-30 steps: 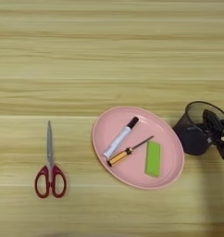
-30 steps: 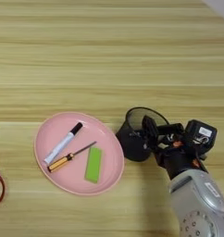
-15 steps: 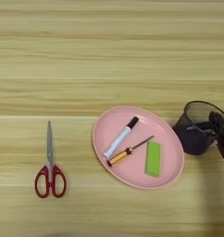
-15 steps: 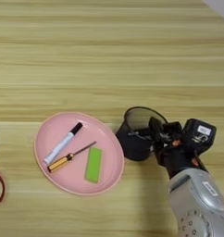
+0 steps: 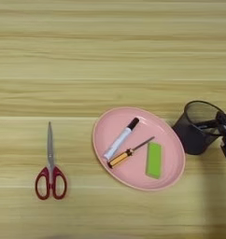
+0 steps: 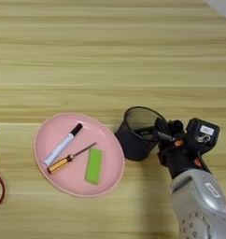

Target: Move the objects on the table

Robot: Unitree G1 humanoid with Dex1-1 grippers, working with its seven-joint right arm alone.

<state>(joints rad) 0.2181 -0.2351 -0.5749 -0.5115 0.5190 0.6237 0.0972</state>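
- Nearest, in the right eye view only: silver forearm (image 6: pixel 199 205) coming up from the bottom right. Not visible at all in the left eye view.
- Also low, at the left: red-handled scissors (image 5: pixel 50 172), shown whole only in the left eye view. Cut off at the edge of the right eye view. Not moved since a second ago.
- Then the pink plate (image 5: pixel 133 175) with a white marker (image 5: pixel 120 139), a small screwdriver (image 5: pixel 126 153) and a green block (image 5: pixel 154 160). Unchanged as well.
- Just beside the plate on the right: the wire-mesh pen cup (image 6: pixel 133 140), leaning, mouth toward the arm. Stands almost where it was a second ago, but shows its round rim more openly now.
- At that rim: the gripper (image 6: pixel 165 135), much where it was before. Cannot tell whether the jaws are still spread or already pinching the black pen, because black lies on black there.
- Probably means a grip on the pen in the cup is being settled, with no carrying begun yet.
- Shows the gripper's whole body with its pale label in the right eye view. Gives only dark tips at the right edge in the left eye view.
- No black marker pen to be made out for certain in either view; perhaps at the cup, but impossible to say.
- Farthest: the bare planks of the tabletop (image 5: pixel 87 56).
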